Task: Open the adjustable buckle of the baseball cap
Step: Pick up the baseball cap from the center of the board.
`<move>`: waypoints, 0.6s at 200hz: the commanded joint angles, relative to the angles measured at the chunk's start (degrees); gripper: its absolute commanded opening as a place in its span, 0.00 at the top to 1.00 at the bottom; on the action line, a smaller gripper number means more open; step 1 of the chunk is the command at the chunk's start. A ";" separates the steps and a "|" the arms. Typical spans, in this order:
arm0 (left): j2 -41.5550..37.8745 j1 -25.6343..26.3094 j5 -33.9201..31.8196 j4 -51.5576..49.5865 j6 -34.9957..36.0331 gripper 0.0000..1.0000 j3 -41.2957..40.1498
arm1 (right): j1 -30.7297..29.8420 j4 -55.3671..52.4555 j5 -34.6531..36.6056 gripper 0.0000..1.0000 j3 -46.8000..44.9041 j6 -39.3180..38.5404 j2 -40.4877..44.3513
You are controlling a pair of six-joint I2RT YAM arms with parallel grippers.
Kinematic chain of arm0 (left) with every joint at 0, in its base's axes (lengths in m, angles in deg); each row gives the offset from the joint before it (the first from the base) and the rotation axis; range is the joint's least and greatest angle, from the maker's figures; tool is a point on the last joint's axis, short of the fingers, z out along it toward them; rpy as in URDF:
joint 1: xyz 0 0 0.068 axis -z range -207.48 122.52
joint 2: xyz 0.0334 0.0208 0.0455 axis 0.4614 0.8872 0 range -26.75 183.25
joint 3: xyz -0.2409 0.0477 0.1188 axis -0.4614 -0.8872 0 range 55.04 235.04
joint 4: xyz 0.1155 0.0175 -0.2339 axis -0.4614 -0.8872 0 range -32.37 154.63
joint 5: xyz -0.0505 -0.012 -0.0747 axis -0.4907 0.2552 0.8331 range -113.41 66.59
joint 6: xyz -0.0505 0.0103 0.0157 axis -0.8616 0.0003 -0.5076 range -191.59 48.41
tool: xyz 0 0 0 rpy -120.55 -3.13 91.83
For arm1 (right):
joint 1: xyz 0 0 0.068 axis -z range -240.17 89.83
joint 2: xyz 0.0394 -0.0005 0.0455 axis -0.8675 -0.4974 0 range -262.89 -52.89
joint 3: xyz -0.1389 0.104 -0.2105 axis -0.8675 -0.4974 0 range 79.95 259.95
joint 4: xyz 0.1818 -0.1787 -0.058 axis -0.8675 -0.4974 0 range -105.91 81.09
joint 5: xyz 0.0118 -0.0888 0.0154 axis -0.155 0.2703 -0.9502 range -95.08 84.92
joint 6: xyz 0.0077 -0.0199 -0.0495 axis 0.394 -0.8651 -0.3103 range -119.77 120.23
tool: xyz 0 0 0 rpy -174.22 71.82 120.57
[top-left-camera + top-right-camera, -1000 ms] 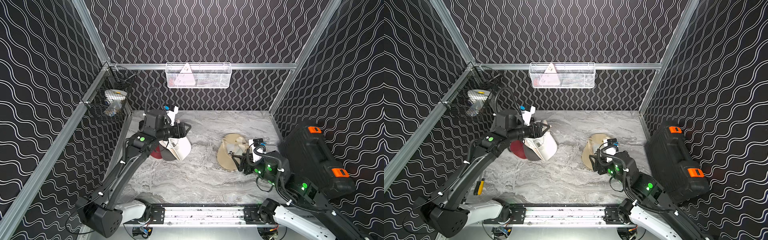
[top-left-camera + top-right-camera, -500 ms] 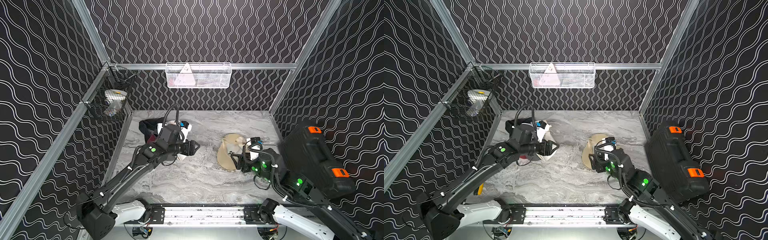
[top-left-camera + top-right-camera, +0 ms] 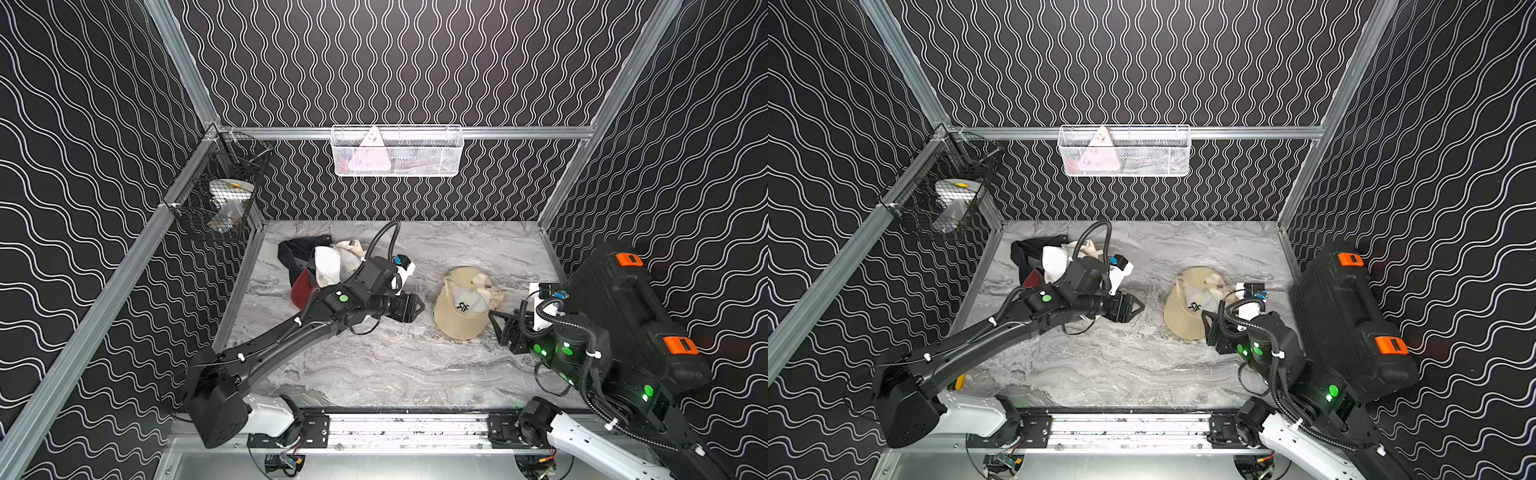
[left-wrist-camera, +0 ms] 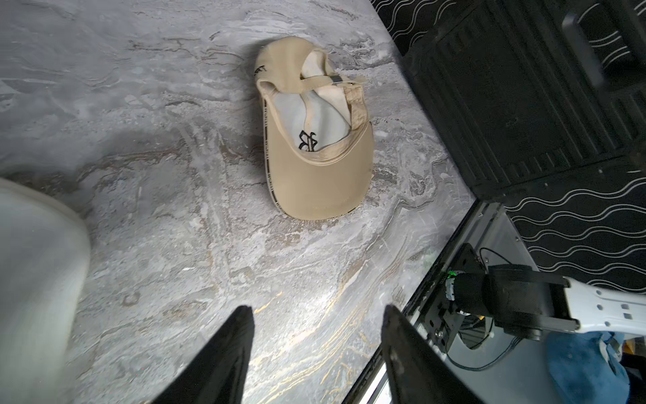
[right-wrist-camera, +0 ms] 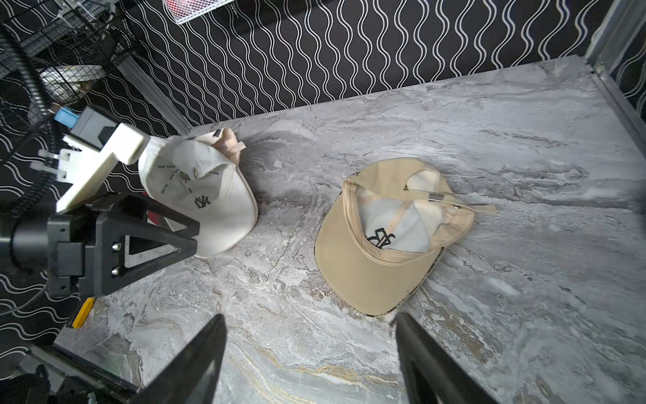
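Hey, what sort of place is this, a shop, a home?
Probably a robot test cell: black wavy-lined wall panels on aluminium frame rails enclose a grey marble-patterned tabletop, with a black left arm and black right arm at its front.

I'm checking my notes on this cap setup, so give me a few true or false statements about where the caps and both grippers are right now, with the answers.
1. The tan cap lies upside down on the table. True.
2. The left gripper holds the white cap. False: it is open and empty; the white cap rests on other caps.
3. The right gripper is shut on the tan cap's strap. False: it is open, with nothing between its fingers.
4. A black case with orange latches stands on the robot's right side. True.
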State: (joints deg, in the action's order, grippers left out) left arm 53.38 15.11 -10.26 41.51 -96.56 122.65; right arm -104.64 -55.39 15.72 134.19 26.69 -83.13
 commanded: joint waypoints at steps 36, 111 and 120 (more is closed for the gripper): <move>5.06 3.32 -1.79 2.86 -0.78 0.37 3.82 | 0.03 -4.76 4.89 0.19 -0.70 -0.14 1.83; 13.88 3.33 0.25 5.36 -0.66 0.37 8.86 | 0.01 -4.32 6.56 0.17 -4.35 0.76 1.33; 15.48 3.37 -0.41 4.83 -0.08 0.37 10.15 | 0.04 -4.15 6.26 0.17 -4.79 0.79 0.86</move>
State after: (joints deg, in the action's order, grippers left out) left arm 65.91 18.35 -10.94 44.75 -97.15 130.26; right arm -104.64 -59.32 20.85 130.37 26.58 -81.47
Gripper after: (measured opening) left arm 0.629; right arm 0.828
